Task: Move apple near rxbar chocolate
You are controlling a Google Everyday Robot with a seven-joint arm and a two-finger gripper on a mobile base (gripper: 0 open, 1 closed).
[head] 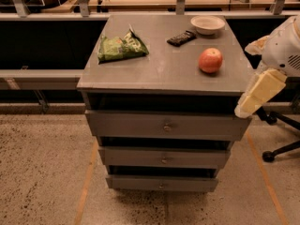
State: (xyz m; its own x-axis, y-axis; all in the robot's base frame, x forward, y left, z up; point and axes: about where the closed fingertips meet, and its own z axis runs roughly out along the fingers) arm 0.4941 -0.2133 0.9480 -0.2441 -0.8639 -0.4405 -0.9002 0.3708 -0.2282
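Note:
The red-orange apple (pixel 210 60) sits on the grey cabinet top (pixel 164 69), near its right edge. The rxbar chocolate (pixel 181 38), a dark flat bar, lies farther back, left of the apple and apart from it. My gripper (pixel 255 97) hangs off the cabinet's right front corner, below and right of the apple, and touches nothing. The white arm (pixel 283 46) rises behind it at the right edge of the view.
A shallow white bowl (pixel 207 24) stands at the back right, next to the bar. A green snack bag (pixel 121 48) lies at the left. The cabinet has three drawers (pixel 164 125). An office chair base (pixel 276 149) stands on the floor at the right.

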